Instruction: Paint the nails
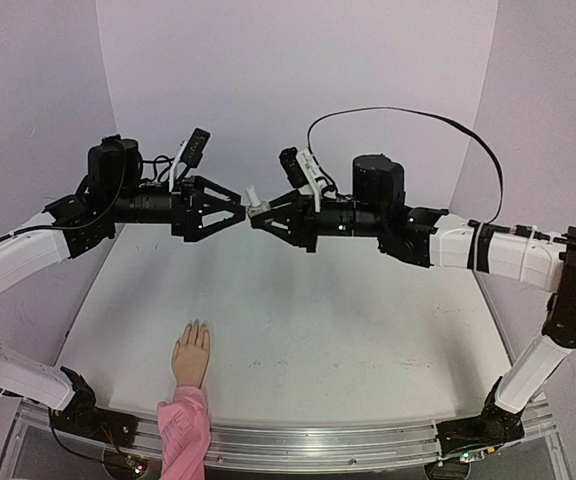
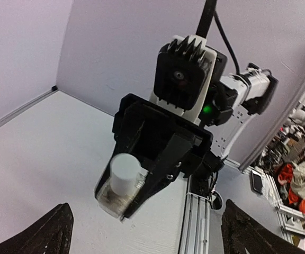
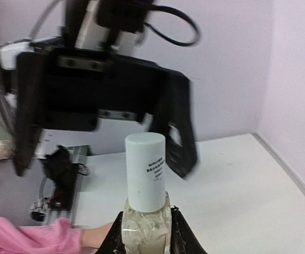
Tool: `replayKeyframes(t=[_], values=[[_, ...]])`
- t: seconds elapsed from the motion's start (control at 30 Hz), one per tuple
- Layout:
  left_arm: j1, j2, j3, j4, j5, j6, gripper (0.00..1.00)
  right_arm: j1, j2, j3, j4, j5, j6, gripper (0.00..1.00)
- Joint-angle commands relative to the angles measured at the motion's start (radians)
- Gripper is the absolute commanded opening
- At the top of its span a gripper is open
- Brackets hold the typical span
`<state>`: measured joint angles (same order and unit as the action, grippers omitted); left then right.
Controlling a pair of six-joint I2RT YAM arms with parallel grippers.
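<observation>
A small flesh-coloured mannequin hand [image 1: 192,355] with a pink sleeve [image 1: 184,425] lies on the table at the near left. Its nails [image 1: 196,327] are barely distinguishable at the fingertips. My right gripper [image 1: 260,214] is shut on the glass body of a small nail polish bottle [image 1: 254,197] with a white cap, held high above the table. In the right wrist view the bottle [image 3: 146,174] stands upright between my fingers [image 3: 115,238]. My left gripper [image 1: 236,212] is open and empty, facing the cap from the left, a short gap away. The left wrist view shows the bottle [image 2: 123,182] ahead of its wide-open fingers [image 2: 52,233].
The white table [image 1: 348,320] has purple walls on three sides. An aluminium rail [image 1: 368,440] runs along the near edge between the arm bases. The hand [image 3: 97,235] and sleeve [image 3: 25,238] show low in the right wrist view, far below the bottle.
</observation>
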<state>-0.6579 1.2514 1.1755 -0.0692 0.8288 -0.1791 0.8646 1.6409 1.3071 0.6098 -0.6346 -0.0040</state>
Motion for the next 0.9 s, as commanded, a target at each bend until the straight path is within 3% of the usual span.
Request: replayKeyframes(t=[0.0,0.1,0.33,0.53,0.87], values=[[0.005,-0.102,-0.026,-0.012,-0.305,-0.163,0.99,0.023,-0.012,0.001,-0.008,0.451,-0.096,0.00],[0.012,-0.122,-0.027,-0.061,-0.455,-0.254,0.98,0.087,0.012,0.022,-0.008,0.675,-0.149,0.00],[0.014,-0.066,0.024,-0.067,-0.453,-0.328,0.83,0.218,0.110,0.117,-0.007,1.010,-0.199,0.00],[0.013,-0.035,0.042,-0.067,-0.425,-0.339,0.61,0.265,0.155,0.166,0.006,1.051,-0.202,0.00],[0.011,0.004,0.059,-0.063,-0.409,-0.337,0.36,0.275,0.183,0.200,0.030,1.055,-0.213,0.00]])
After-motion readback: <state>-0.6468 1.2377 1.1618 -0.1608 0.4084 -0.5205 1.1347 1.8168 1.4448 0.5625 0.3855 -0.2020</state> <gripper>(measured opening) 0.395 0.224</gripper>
